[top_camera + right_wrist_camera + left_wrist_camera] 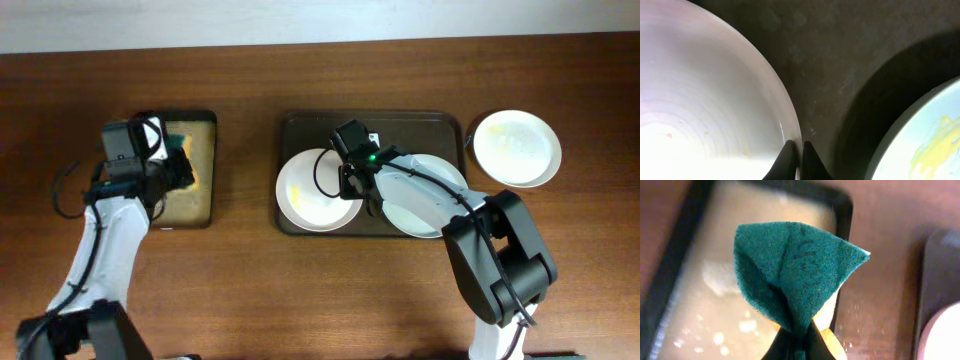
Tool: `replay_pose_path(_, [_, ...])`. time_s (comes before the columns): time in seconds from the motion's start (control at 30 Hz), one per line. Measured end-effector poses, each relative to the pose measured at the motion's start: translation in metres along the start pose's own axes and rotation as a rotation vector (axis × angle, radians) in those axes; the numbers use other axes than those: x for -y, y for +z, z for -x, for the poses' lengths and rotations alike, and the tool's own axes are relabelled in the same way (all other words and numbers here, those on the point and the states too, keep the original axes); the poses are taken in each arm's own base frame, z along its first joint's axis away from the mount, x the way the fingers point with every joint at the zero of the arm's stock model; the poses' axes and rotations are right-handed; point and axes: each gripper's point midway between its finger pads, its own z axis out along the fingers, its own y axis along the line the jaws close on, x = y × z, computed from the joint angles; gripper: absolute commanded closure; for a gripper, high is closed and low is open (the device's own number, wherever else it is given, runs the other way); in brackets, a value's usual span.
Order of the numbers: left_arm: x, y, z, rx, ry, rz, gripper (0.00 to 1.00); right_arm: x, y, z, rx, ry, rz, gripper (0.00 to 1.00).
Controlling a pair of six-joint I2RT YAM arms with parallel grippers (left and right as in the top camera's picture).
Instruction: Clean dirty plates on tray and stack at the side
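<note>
The dark tray point(400, 125) holds two white plates. The left plate point(310, 195) fills the left of the right wrist view point(705, 100); my right gripper point(799, 157) is shut on its right rim, also seen from overhead point(352, 180). The second plate point(435, 205), with yellow smears, shows at the right wrist view's right edge point(930, 145). A third plate point(516, 147) lies on the table right of the tray. My left gripper point(800, 342) is shut on a green scouring pad point(795, 275), held above the small black tray with tan lining point(705, 305).
The small black tray with tan lining point(195, 170) sits at the table's left, under the left arm. The wooden table point(300, 290) extends in front of both trays. The edge of the dark tray and a plate show at the left wrist view's right point(940, 280).
</note>
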Motion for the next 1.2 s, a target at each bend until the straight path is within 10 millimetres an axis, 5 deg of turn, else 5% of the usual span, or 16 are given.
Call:
replay_pose_path(0.17, [0.026, -0.027, 0.013, 0.037, -0.053, -0.109, 1.0, -0.003, 0.001, -0.002, -0.024, 0.015, 0.042, 0.96])
replay_pose_path(0.23, [0.055, -0.062, 0.038, 0.132, -0.098, -0.185, 1.0, -0.002, 0.001, -0.002, -0.061, 0.049, 0.107, 0.96])
replay_pose_path(0.33, [0.1, -0.075, 0.036, 0.132, -0.09, -0.274, 1.0, 0.001, 0.001, -0.003, -0.117, 0.089, 0.2, 0.96])
replay_pose_path(0.47, [0.161, -0.053, -0.003, 0.002, -0.015, -0.356, 1.0, 0.01, 0.0, -0.004, -0.157, 0.11, 0.257, 0.96])
replay_pose_path(0.6, [0.191, -0.013, -0.046, -0.124, 0.015, -0.32, 1.0, 0.012, 0.0, -0.004, -0.162, 0.086, 0.277, 0.96])
replay_pose_path(0.73, [0.216, 0.016, -0.068, -0.16, 0.038, -0.325, 1.0, 0.012, -0.001, -0.006, -0.166, 0.059, 0.281, 0.96])
replay_pose_path(0.9, [0.235, 0.044, -0.107, -0.246, 0.031, -0.306, 1.0, 0.012, -0.001, -0.006, -0.167, 0.053, 0.281, 0.96])
replay_pose_path(1.2, [0.226, 0.074, -0.126, -0.215, 0.072, -0.156, 1.0, 0.011, -0.001, -0.007, -0.17, 0.05, 0.284, 0.96])
